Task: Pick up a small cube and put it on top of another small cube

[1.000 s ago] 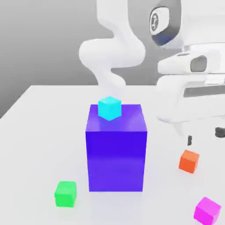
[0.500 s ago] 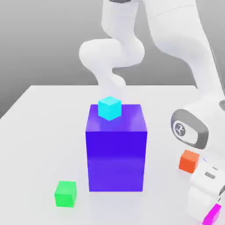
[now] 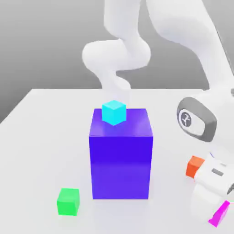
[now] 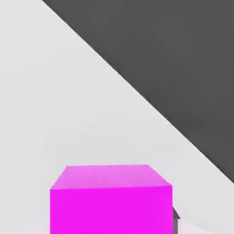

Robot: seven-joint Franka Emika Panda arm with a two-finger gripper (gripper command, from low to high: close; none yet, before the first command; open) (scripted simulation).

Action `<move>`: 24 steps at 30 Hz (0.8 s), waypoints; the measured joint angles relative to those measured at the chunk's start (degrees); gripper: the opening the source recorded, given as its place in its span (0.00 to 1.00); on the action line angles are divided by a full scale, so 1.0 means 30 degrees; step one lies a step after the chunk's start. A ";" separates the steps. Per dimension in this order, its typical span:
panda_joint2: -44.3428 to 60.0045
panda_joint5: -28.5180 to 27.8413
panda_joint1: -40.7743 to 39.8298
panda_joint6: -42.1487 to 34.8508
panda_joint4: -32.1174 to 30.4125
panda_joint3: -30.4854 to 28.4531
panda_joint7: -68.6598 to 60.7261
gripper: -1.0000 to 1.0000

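White tabletop (image 3: 45,137), exterior view's right near corner: my fingers are clamped on the magenta cube (image 4: 109,199), rigid, light, probably slick-faced, best held across opposite flat sides, well apart from the green cube (image 3: 68,201).

The big blue-purple block (image 3: 120,155) looks smooth and faintly glossy, the cyan cube (image 3: 114,112) on top of it, the green cube (image 3: 68,201) beside it, the orange cube (image 3: 194,165) and the magenta cube (image 4: 111,201) look plain matt, and the white table (image 3: 41,137) looks smooth with a soft sheen.
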 joint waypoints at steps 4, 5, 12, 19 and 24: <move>-0.0658 -0.0471 -0.1205 -0.0436 -0.0347 -0.0619 -0.2177 0.00; -0.0864 -0.0555 -0.1526 -0.0511 -0.0476 -0.0763 -0.2771 0.00; -0.2462 -0.0624 -0.3779 -0.0915 -0.1447 -0.1739 -0.7303 0.00; -0.4125 0.0165 -0.6082 -0.1172 -0.2469 -0.2607 -1.2434 0.00; -0.5222 0.1257 -0.7627 -0.1306 -0.3213 -0.3391 -1.6472 0.00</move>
